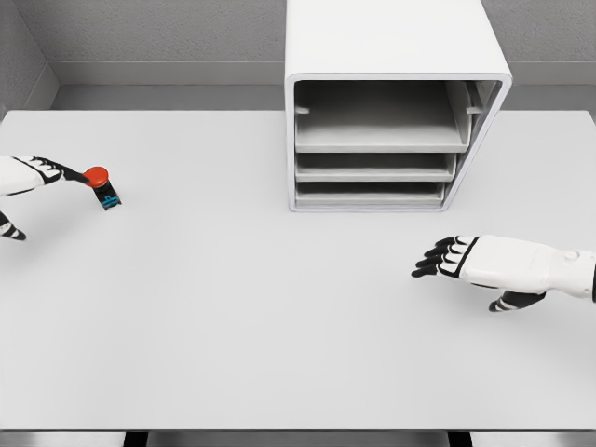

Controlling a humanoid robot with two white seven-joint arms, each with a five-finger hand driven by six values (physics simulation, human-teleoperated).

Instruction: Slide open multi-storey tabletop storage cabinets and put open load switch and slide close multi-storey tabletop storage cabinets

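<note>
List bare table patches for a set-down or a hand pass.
The white table is bare between the red-capped load switch by the left hand and the right hand, and along the near edge. Crowded only in front of the white three-tier storage cabinet and at the switch.

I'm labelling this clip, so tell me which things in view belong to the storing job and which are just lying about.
Belong to the job:
- white multi-storey tabletop storage cabinet with sliding trays
- small load switch with red round knob, at the left hand
- right hand, open over the table

Just lying about:
- nothing; only the plain white table underneath
</note>
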